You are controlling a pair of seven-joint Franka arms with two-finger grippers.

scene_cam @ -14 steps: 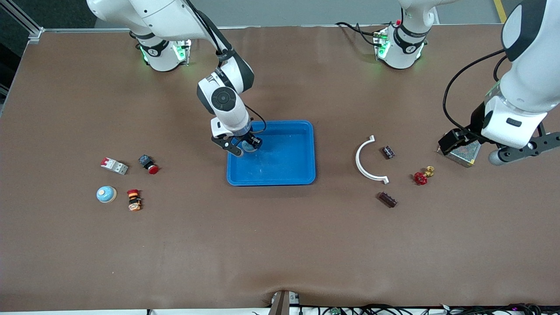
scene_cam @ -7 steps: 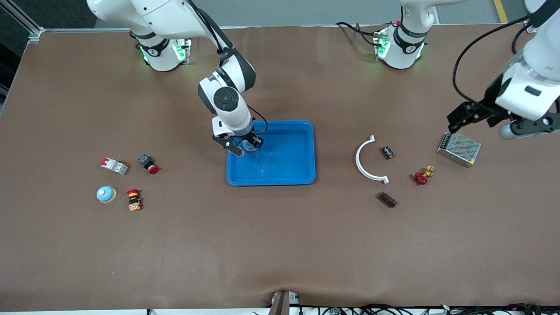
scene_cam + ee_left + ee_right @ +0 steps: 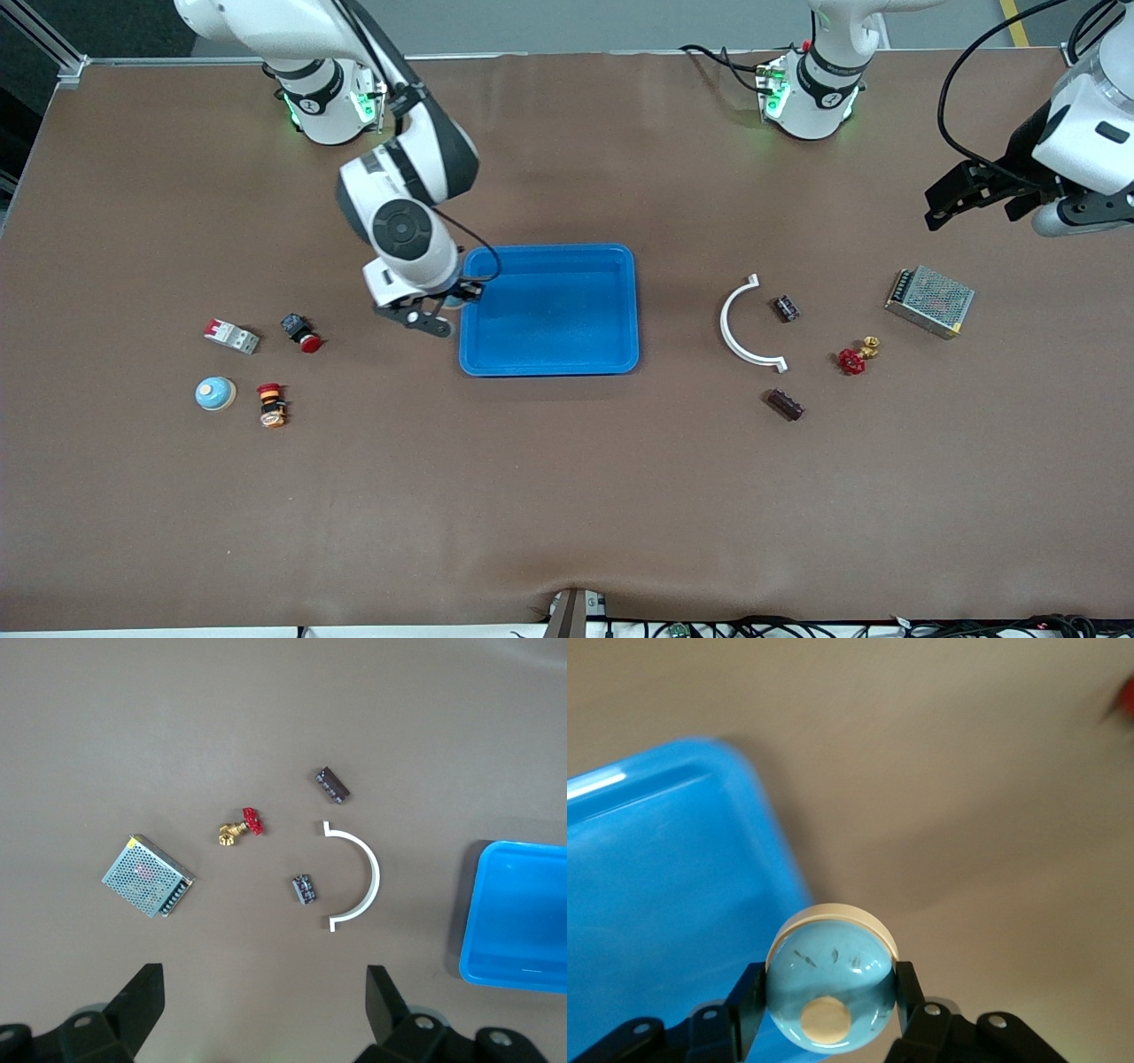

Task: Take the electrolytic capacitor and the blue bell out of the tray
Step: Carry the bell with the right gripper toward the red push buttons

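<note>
A: status on the right gripper?

B: I've got its fingers clamped on the blue bell; half a second ago it sat over the tray's inner corner at the right arm's end, now it hangs just over the rim there, half over bare table; so the bell is lifted out and on its way off the tray.

A: tray contents?

B: front view shows nothing in it; I judge the capacitor part is already done, though I can't say for sure which small part on the table is the capacitor.

A: left gripper?

B: fingers spread wide, holding nothing; it has risen from the metal mesh box it was over a second ago and now sits high over the table at the left arm's end; I read it as waiting.

A: what's next?

B: I'd set the bell down on open table toward the right arm's end; another blue bell, a red push button and a grey breaker lie there, so I'd pick a bare spot; risk is the dome rolling if released tilted.
</note>
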